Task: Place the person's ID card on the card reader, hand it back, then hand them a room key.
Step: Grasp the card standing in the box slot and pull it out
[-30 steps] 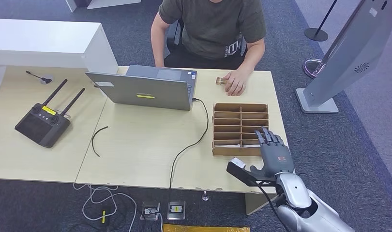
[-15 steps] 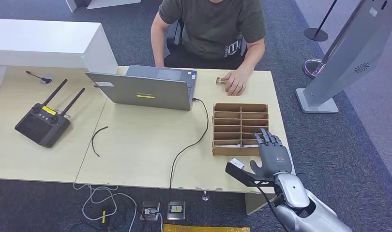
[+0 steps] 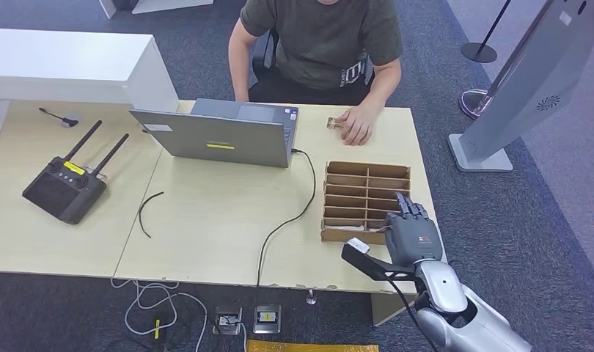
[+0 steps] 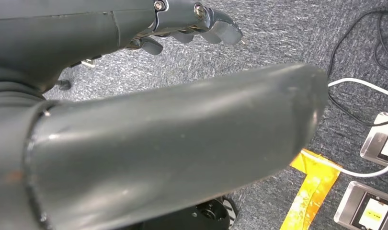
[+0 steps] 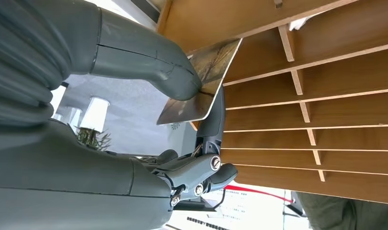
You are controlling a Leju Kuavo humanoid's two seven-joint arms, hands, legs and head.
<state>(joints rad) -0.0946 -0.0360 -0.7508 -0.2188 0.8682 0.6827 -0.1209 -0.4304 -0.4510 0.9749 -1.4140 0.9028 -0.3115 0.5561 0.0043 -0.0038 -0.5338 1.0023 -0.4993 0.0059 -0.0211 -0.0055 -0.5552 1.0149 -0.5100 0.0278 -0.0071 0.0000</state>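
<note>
My right hand (image 3: 410,233) reaches into the near right corner of a wooden slotted box (image 3: 360,192) on the table. In the right wrist view the thumb and a finger of that hand (image 5: 101,124) pinch a brownish room key card (image 5: 201,91) just above the box's slots (image 5: 326,72). Across the table a person (image 3: 323,44) rests a hand (image 3: 358,125) on the tabletop, with a small card (image 3: 335,123) in its fingers. My left hand (image 4: 158,143) hangs over the carpet, holding nothing, its fingers loosely apart.
A laptop (image 3: 221,136) stands open at the table's middle, with a black cable (image 3: 290,216) running to the near edge. A black controller with antennas (image 3: 65,187) lies at the left. A grey kiosk (image 3: 529,81) stands right of the table. Cables and sockets (image 3: 235,319) lie on the floor.
My right hand has curled its fingers down into the box's near corner and drawn slightly back. The box has shifted a little, now slightly skewed.
</note>
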